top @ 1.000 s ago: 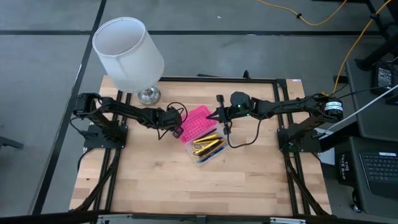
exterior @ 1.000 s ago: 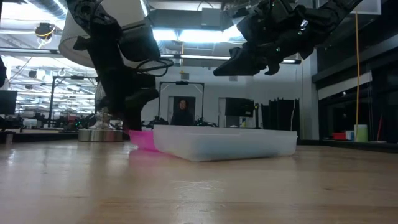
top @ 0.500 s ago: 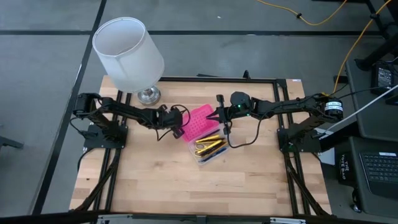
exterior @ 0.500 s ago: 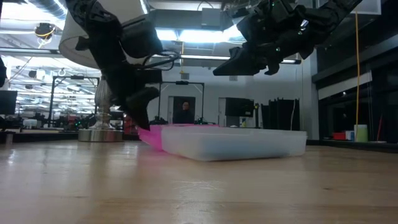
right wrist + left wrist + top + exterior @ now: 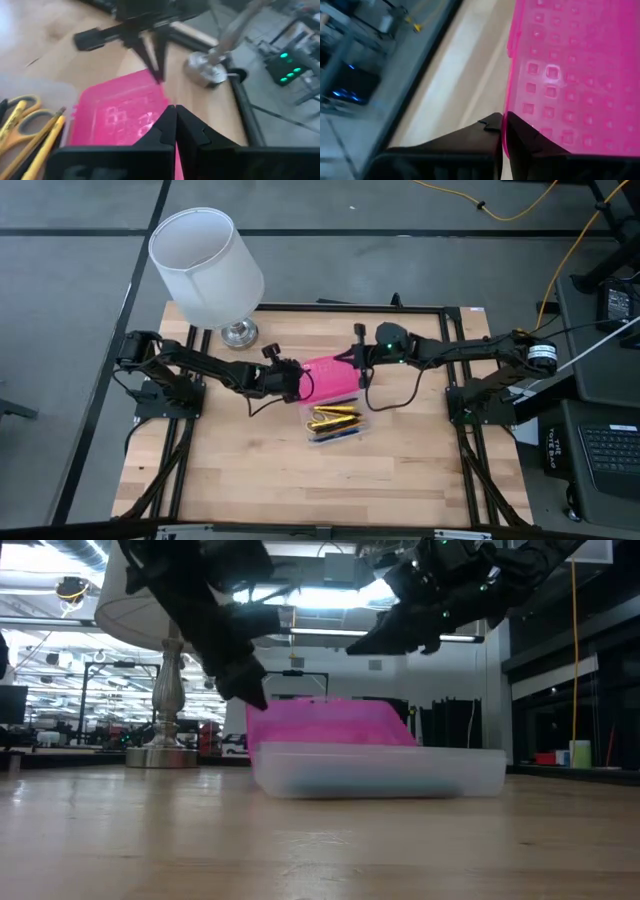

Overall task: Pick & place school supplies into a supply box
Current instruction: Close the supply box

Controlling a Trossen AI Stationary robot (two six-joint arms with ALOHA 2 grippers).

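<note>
The supply box's clear base (image 5: 335, 425) lies on the table's middle, with yellow and dark pens and pencils (image 5: 333, 418) in it. Yellow-handled scissors (image 5: 15, 115) lie there too. Its pink ribbed lid (image 5: 332, 378) stands tipped up over the base's far side, lower edge on the base (image 5: 380, 772). My left gripper (image 5: 300, 383) is shut on the lid's left end. My right gripper (image 5: 361, 375) is shut and hangs above the lid's far right end; the low view shows the right gripper (image 5: 352, 650) well clear of the lid (image 5: 335, 722). My left gripper pinches the lid's thin free edge (image 5: 506, 100) between its two fingers, at the lid's upper left corner (image 5: 252, 705). The fingers come from the table's left, slanting down. The lid is tipped up with its opposite long edge still on the clear base.
A lamp with a white shade (image 5: 205, 265) stands at the far left on a metal foot (image 5: 160, 755). A black cable (image 5: 395, 402) loops from the right arm over the table, right of the box. The near half of the wooden table (image 5: 300, 480) is bare.
My left gripper has risen and gone toward the table's right, rolling its wrist. The pink lid, which lay flat on the table beside the base, has swung up on its hinge and now stands over the base. The base has turned a little on the table.
</note>
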